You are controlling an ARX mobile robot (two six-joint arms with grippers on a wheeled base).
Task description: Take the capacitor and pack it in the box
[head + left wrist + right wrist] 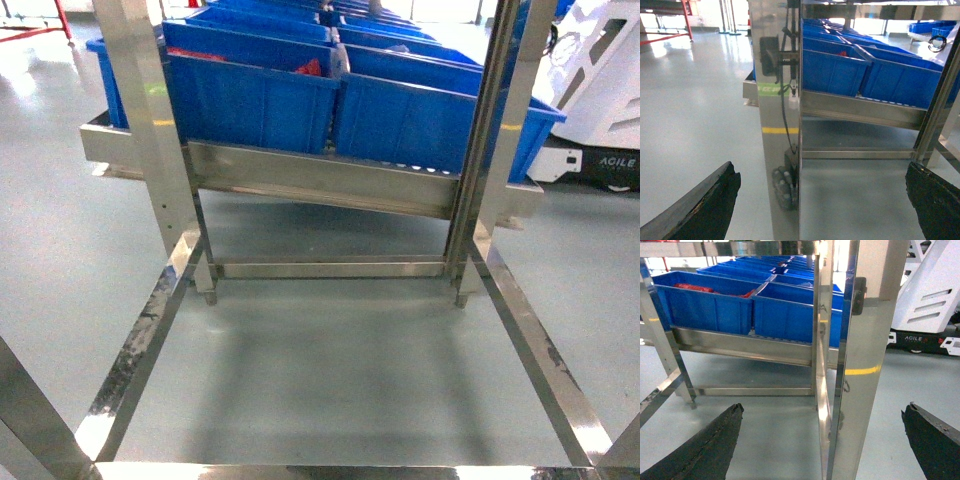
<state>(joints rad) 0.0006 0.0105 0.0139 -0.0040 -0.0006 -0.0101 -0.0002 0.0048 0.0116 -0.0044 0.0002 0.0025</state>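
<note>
Stock check: pink box and capacitor in no view, only blue bins (400,110) on a steel rack (320,185); left hand (822,200) and right hand (822,440) both open, empty—you should locate the capacitor before reaching.

Steel uprights (150,120) and blue bins (250,95) block ahead; bare floor (330,370) lies open between frame rails (135,350).

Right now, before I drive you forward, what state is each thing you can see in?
Left pincer: open, holding nothing, above the floor.
Right pincer: open, holding nothing.
Blue bins: on the steel rack, open-topped; red items in the left one, contents otherwise hidden.
Steel rack: upright; its shelf slopes.
Pink box: not in view.
Capacitors: none identifiable.
</note>
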